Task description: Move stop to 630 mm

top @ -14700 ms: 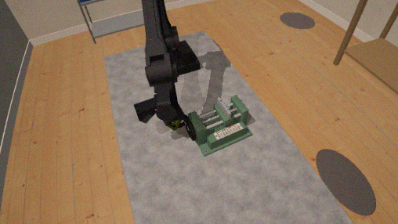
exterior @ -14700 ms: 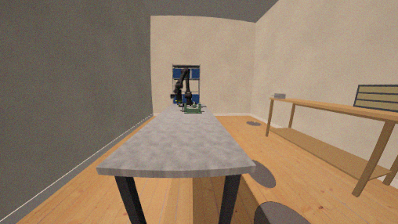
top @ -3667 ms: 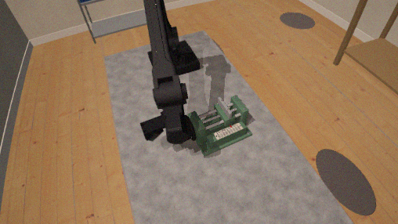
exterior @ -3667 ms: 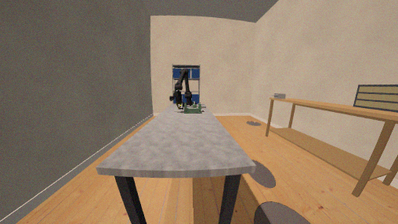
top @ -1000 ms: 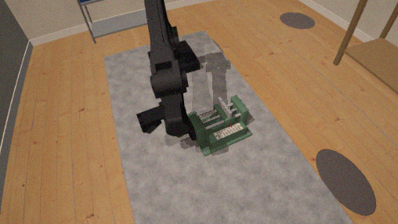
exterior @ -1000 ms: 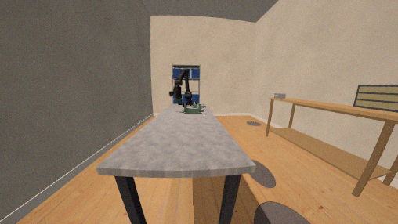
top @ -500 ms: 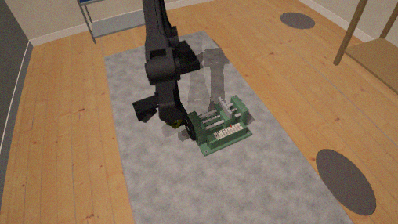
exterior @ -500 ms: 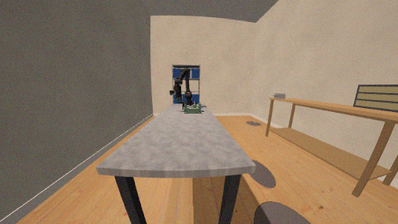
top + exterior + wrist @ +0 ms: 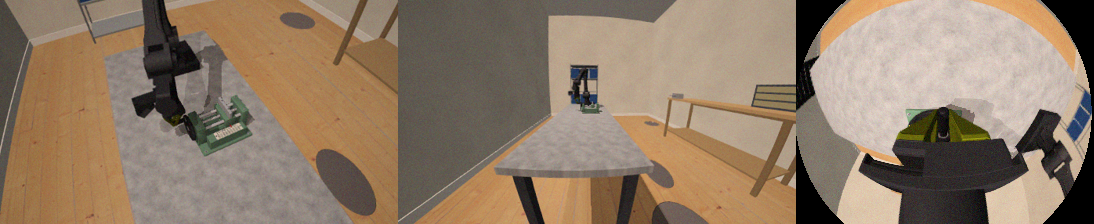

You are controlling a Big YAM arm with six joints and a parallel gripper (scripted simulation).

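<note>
Tool [image 9: 175, 121] [image 9: 943, 112] nearly closed, pinching the handwheel's knob [image 9: 943, 115]! Handwheel [image 9: 190, 128] sits at the green stand's end on the table [image 9: 164, 176] [image 9: 574, 149]; likely stiffish, so grip that knob squarely.

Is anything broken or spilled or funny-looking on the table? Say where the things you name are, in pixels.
Nothing stands out. The green machine [image 9: 209, 141] [image 9: 591, 110] sits flat on the gray table [image 9: 176, 188] [image 9: 576, 145] [image 9: 941, 55], and the tool [image 9: 179, 121] [image 9: 943, 112] is shut on the handwheel's knob [image 9: 943, 111]. I see no spill or breakage.
</note>
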